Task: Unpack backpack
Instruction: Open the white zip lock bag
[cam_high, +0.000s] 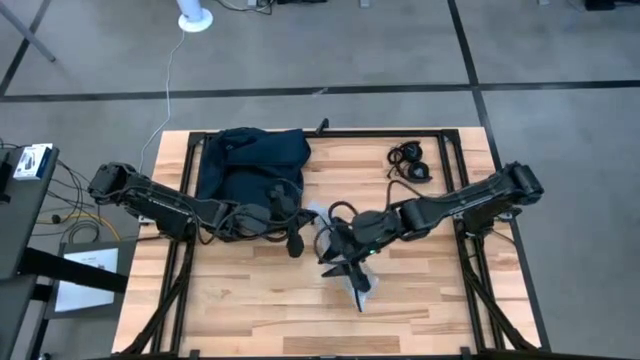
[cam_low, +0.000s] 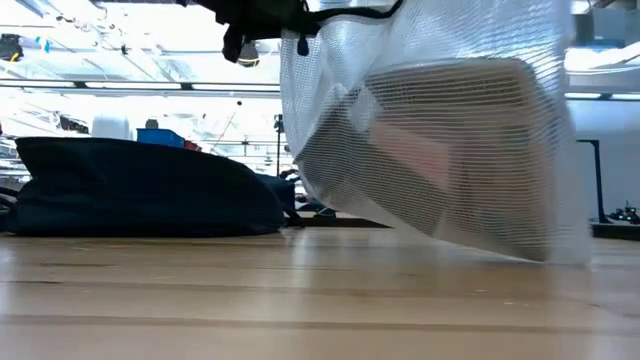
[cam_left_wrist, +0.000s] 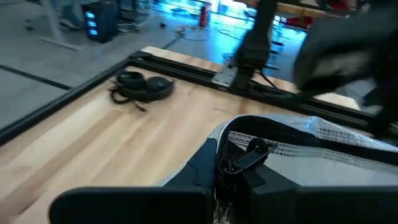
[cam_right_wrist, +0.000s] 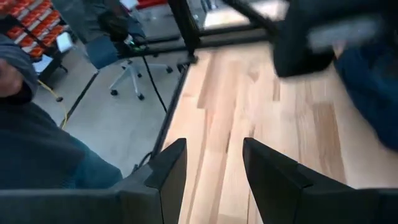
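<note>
I've got the left gripper (cam_left_wrist: 233, 171) pinched on the mesh pouch (cam_low: 440, 150), lifted clear of the backpack (cam_high: 245, 165) w/ right gripper (cam_right_wrist: 214, 165) gaping empty just beside, prob ready to take it.

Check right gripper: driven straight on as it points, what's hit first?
Probably the bare light wooden tabletop: the right gripper, fingers open and empty, frames only wood. The dark navy fabric backpack lies aside of that line. Depth is unclear. The left gripper is near the backpack.
</note>
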